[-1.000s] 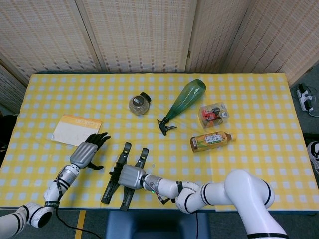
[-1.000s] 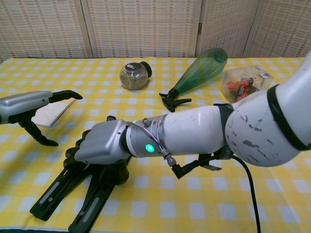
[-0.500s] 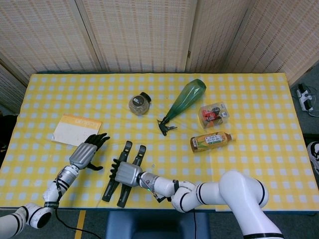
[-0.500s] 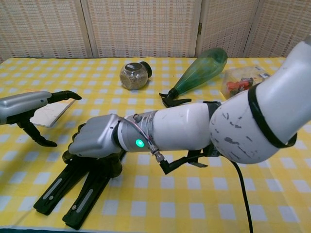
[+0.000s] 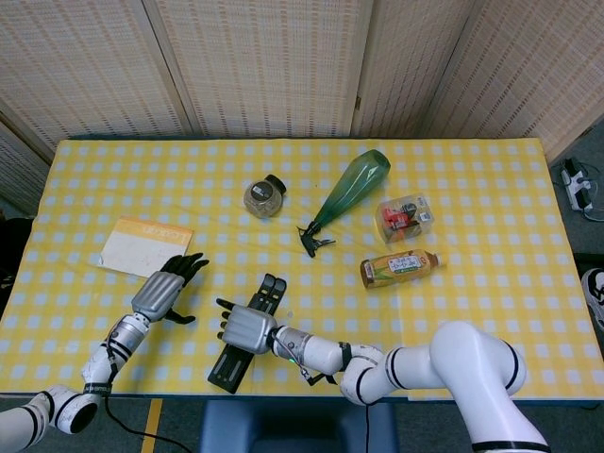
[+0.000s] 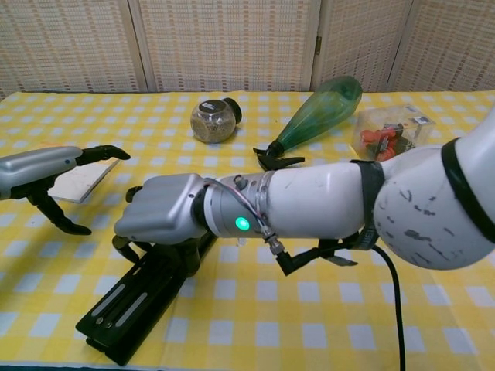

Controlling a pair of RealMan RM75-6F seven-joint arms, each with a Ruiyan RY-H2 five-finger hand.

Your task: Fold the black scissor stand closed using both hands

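The black scissor stand (image 5: 241,360) (image 6: 133,304) lies flat near the table's front edge, its two long arms side by side and touching. My right hand (image 5: 246,329) (image 6: 163,216) sits on top of the stand's far half, fingers curled down around it, hiding that part. My left hand (image 5: 166,292) (image 6: 45,173) hovers to the left of the stand, apart from it, fingers spread and holding nothing.
A white and orange card (image 5: 144,246) lies behind the left hand. Further back are a small jar (image 5: 263,197), a green spray bottle (image 5: 347,189) lying down, a clear plastic box (image 5: 405,216) and a drink bottle (image 5: 399,267) on its side.
The stand's two arms, spread apart a second ago, have swung together into one closed bar under my right hand. The left hand has stayed where it was.
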